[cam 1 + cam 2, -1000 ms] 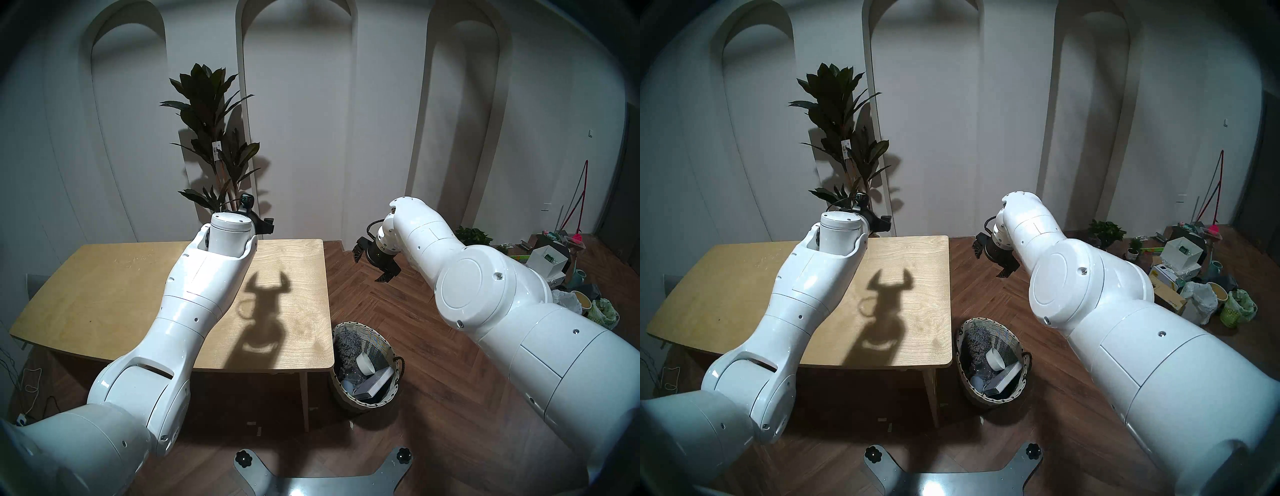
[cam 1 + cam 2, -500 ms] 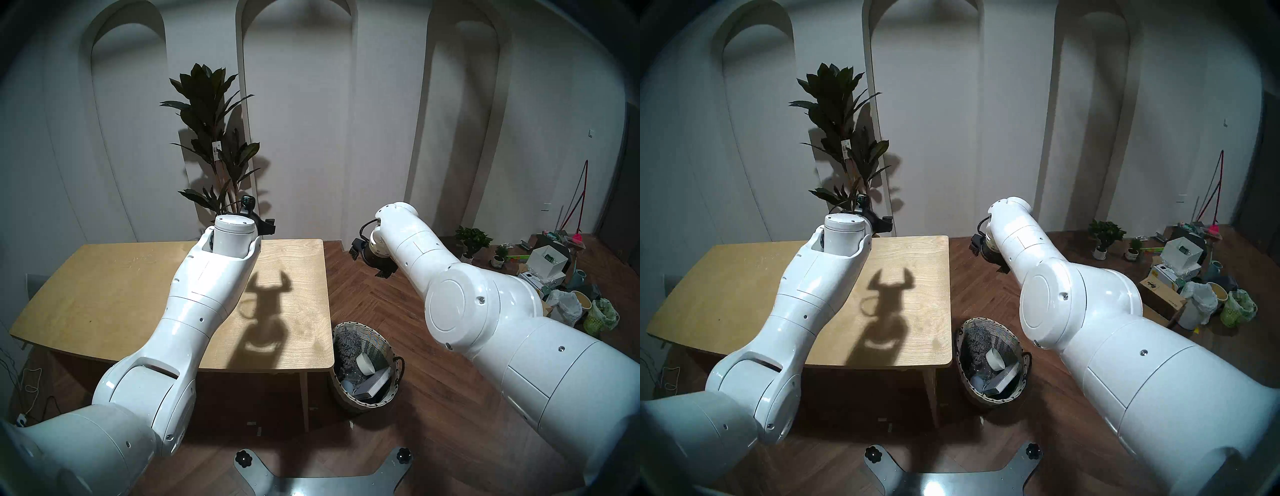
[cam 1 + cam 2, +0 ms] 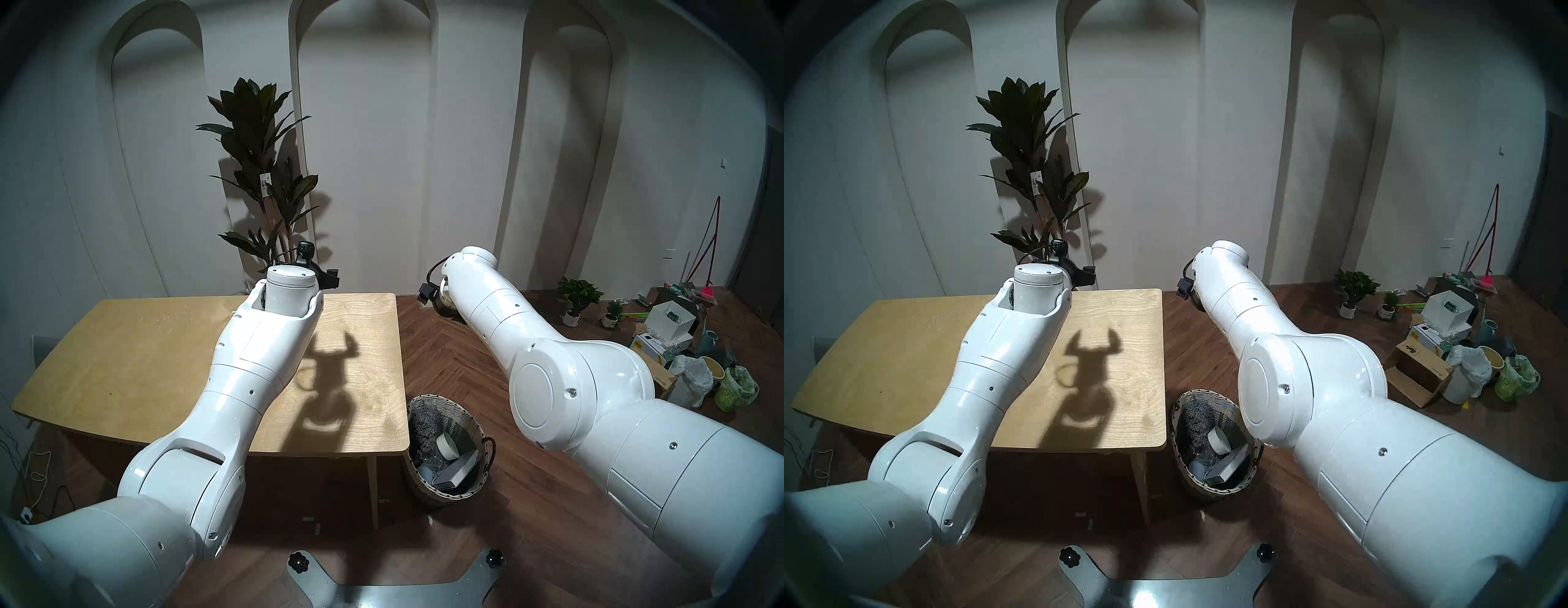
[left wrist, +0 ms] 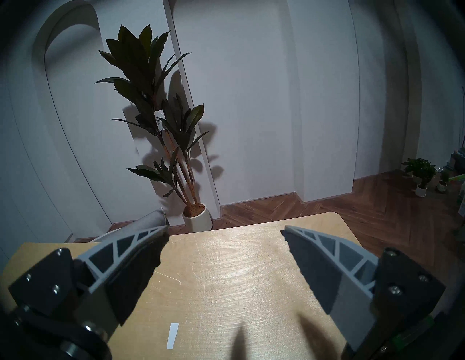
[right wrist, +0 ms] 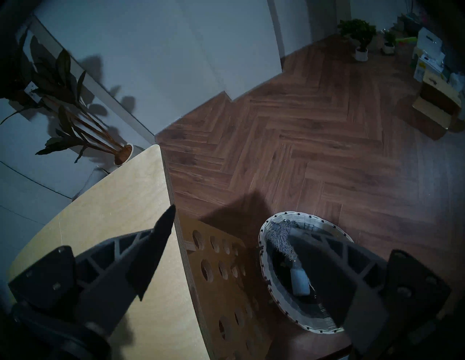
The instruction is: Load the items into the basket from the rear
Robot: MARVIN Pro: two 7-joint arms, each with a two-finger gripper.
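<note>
The round woven basket (image 3: 441,400) stands on the floor by the table's right front corner, also in the right wrist view (image 5: 267,276). Inside it lie a cream bowl (image 3: 446,445) tipped on its side, a flat pale box (image 3: 458,470) and a clear spray bottle (image 5: 299,281). My right gripper (image 5: 241,222) hangs open and empty, low, just beyond the table's right edge. The forearm hides it in the head views. My left gripper (image 4: 224,230) is open and empty above the far part of the table.
A grey fluffy bundle (image 3: 424,424) also lies in the basket. The wooden table (image 3: 148,352) holds only a white strip (image 4: 172,335). A tall potted plant (image 3: 263,170) stands behind it. Boxes, bags and small plants (image 3: 679,339) crowd the far right floor.
My right arm has swung left and turned, so its gripper has slipped behind the forearm in the head views. The left arm has crept slightly right. Both grippers stay open.
</note>
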